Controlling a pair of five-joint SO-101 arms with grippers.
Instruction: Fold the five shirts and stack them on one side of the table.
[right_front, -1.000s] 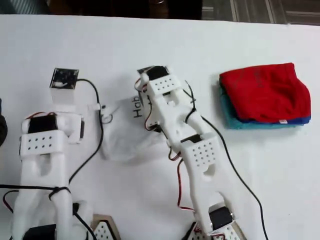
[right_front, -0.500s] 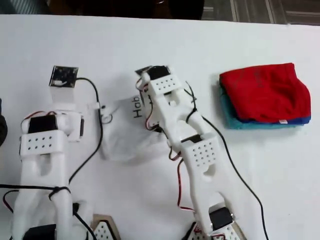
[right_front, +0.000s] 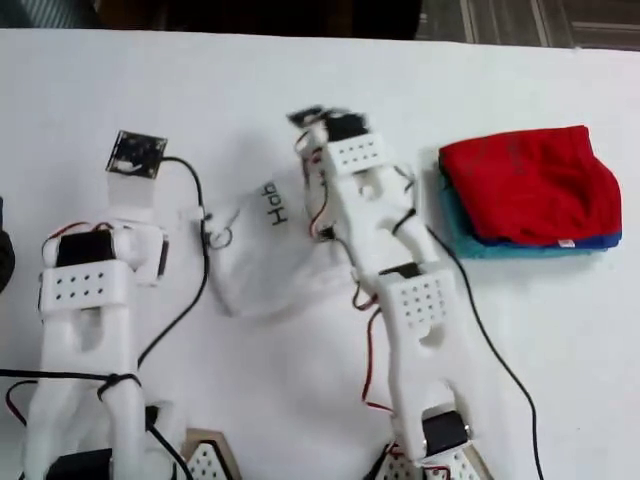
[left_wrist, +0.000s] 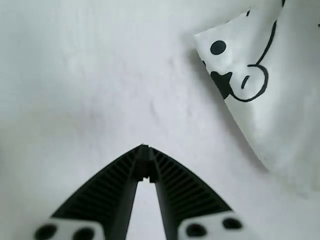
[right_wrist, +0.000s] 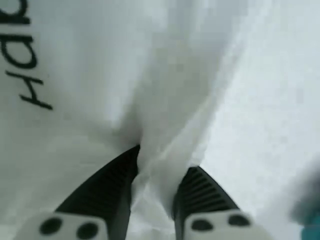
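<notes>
While the right gripper (right_wrist: 162, 161) pinches a raised fold of the white shirt (right_front: 262, 270) between its two black ribbed fingers (right_wrist: 107, 187), the left gripper (left_wrist: 144, 152) hangs over bare table (right_front: 300, 90) with its fingertips pressed together and nothing between them. The white shirt lies crumpled near the middle of the table, between the left arm (right_front: 90, 290) and the right arm (right_front: 400, 280); the right arm reaches across the shirt's right portion. Black lettering (right_front: 272, 205) shows on the shirt's far part, and a black line drawing (left_wrist: 235, 75) marks the shirt edge that lies near the left gripper without touching it. Toward the right edge of the table, well apart from the left arm and just beside the right arm's wrist, sits a stack of folded shirts: a red shirt (right_front: 525, 180) on top, a blue shirt (right_front: 600, 240) showing as a thin band below it, and a teal shirt (right_front: 460, 235) at the bottom.
</notes>
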